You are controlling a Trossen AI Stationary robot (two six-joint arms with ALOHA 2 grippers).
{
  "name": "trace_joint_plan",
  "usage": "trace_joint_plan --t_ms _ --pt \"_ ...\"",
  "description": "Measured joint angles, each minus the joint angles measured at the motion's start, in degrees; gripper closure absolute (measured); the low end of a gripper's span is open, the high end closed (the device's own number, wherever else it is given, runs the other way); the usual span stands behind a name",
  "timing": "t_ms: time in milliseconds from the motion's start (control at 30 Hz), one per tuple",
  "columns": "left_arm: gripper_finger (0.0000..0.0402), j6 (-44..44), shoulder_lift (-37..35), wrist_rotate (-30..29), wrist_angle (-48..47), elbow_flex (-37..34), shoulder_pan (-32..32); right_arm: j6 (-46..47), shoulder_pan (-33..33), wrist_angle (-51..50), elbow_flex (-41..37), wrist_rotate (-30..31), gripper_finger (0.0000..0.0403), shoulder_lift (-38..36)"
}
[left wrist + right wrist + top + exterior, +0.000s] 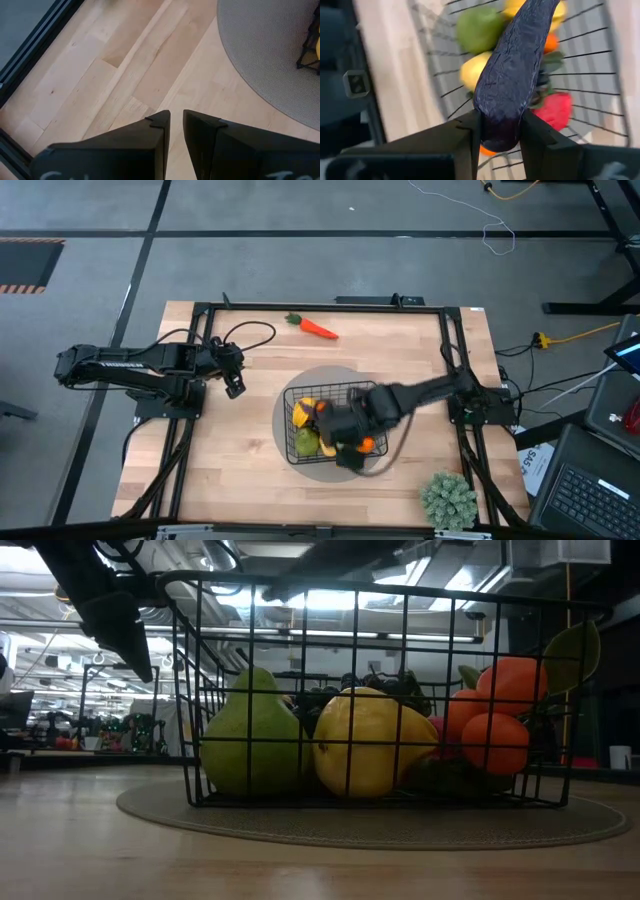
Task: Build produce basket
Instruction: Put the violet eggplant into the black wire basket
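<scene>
Grey floor goes all around a wooden table (250, 470) with a black frame along its edges. On the table lies a round grey mat (300, 471), and the black wire basket (300, 395) stands on that mat, near the middle of the table.

Inside the basket sit a green pear-shaped fruit (250, 730), a yellow fruit (365, 740), some dark grapes (385, 685), orange tangerines (495, 740) with a green leaf, and something red (555, 110).

The right gripper (500, 125) hangs right over the basket. Its two dark fingers (465, 135) squeeze the purple eggplant (512, 75) at one end. The eggplant is long and wrinkly, and it sticks out past the fingers, above the fruits in the basket. From above, the right arm hides most of the basket's right side.

The left gripper (235, 385) waits over the bare wood to the left of the mat, well apart from the basket. Its fingers (155, 135) are almost closed, with only a thin gap between them, and they hold nothing.

An orange carrot (317, 328) with a green top lies alone on the wood near the far edge of the table, well away from the basket. A bushy pale-green plant (450, 498) stands at the near right corner of the table.
</scene>
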Motion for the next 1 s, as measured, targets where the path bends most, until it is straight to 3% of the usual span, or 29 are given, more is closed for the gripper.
trace_joint_plan --t_ms 333,600,1000 --pt "0.0360 0.0 0.0 0.0 0.0 0.0 0.0 -0.2 6.4 2.0 0.0 3.3 0.0314 0.0" --pt "0.0360 0.0 0.0 0.0 0.0 0.0 0.0 -0.2 6.9 4.0 0.0 7.5 0.0284 0.0" --pt "0.0360 0.0 0.0 0.0 0.0 0.0 0.0 2.2 6.8 7.5 -2.0 7.6 0.0277 0.1"
